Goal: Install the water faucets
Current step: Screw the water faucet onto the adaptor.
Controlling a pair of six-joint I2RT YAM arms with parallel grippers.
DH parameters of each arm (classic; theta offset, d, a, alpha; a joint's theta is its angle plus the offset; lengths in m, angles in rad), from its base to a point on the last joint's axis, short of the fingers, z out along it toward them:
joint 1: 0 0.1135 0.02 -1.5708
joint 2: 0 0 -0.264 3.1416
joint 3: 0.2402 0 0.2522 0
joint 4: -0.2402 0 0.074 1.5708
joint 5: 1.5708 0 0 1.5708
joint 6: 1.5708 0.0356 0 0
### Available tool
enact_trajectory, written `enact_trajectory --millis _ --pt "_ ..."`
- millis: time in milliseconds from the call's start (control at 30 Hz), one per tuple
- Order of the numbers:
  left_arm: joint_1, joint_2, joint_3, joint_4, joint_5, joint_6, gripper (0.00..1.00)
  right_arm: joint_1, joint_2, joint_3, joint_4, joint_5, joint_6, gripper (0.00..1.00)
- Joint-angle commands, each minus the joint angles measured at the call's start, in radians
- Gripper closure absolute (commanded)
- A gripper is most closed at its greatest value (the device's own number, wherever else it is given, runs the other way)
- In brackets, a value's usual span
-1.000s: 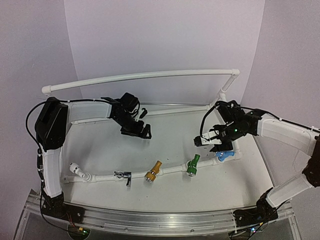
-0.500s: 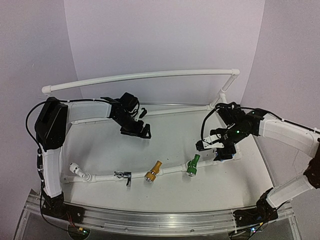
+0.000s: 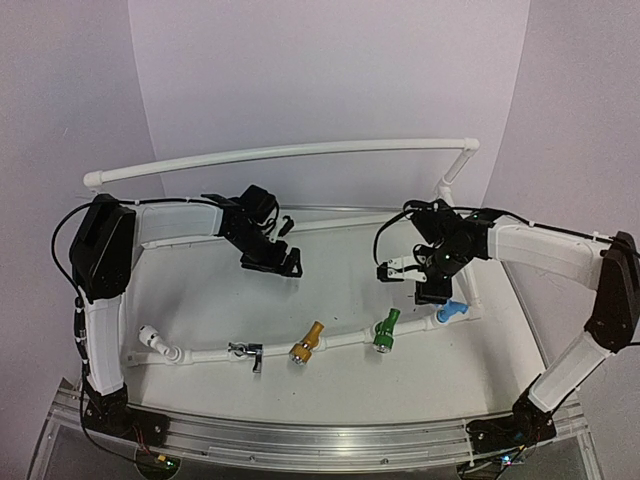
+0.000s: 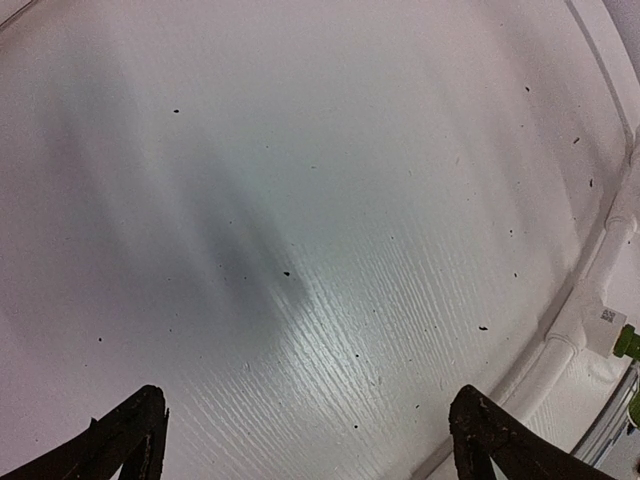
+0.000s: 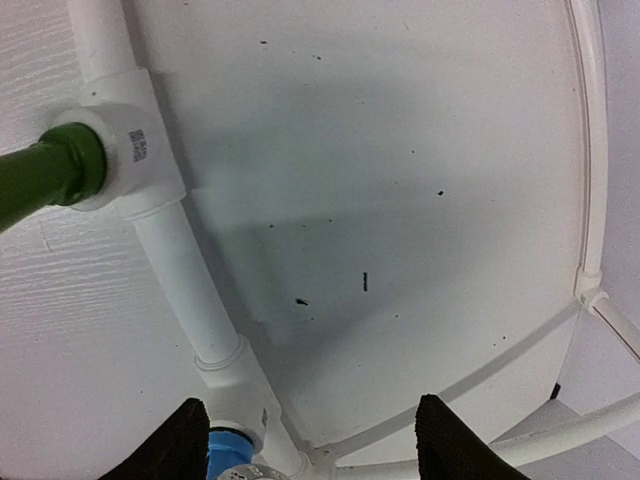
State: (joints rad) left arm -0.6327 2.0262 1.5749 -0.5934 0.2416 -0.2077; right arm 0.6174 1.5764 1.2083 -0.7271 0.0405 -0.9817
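Four water faucets sit along the white front pipe: silver, yellow, green and blue at the right end. My right gripper hangs open just behind and left of the blue faucet, holding nothing. In the right wrist view the right gripper frames bare table, with the blue faucet beside its left finger and the green faucet at the upper left. My left gripper hovers open over the table, a little left of its middle, and the left wrist view shows the left gripper with nothing between its fingers.
A white PVC frame surrounds the table, with a raised rear rail and a corner post at the right. A white elbow fitting ends the front pipe at the left. A thin pipe runs along the right wrist view's right side.
My right gripper dropped over the blue faucet, then pulled back and left, leaving the faucet on the pipe's right end. The left arm has stayed still.
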Motion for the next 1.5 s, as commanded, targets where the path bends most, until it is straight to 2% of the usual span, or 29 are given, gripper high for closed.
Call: enact_trajectory --millis 0,500,867,1167,1300,1400,1467 --pt "0.005 -0.056 0.007 0.005 0.001 0.004 0.02 -0.025 0.003 0.037 0.009 0.095 0.062 0.33" --pt "0.005 -0.061 -0.003 0.010 -0.002 0.000 0.02 -0.178 -0.032 0.009 -0.051 0.090 -0.022 0.34" --pt "0.005 -0.066 0.001 0.003 -0.004 0.002 0.02 -0.278 -0.124 -0.101 -0.119 0.008 -0.182 0.32" --pt "0.005 -0.058 0.010 -0.001 -0.001 0.002 0.02 -0.296 -0.222 -0.181 -0.148 -0.071 -0.218 0.22" --pt "0.005 -0.054 0.016 0.000 0.002 0.000 0.02 -0.297 -0.267 -0.212 -0.140 -0.113 -0.233 0.13" --pt "0.005 -0.052 0.017 0.000 0.002 0.001 0.02 -0.296 -0.291 -0.226 -0.120 -0.140 -0.236 0.03" --pt "0.005 -0.052 0.017 0.000 0.002 0.001 0.02 -0.295 -0.307 -0.237 -0.103 -0.154 -0.242 0.02"
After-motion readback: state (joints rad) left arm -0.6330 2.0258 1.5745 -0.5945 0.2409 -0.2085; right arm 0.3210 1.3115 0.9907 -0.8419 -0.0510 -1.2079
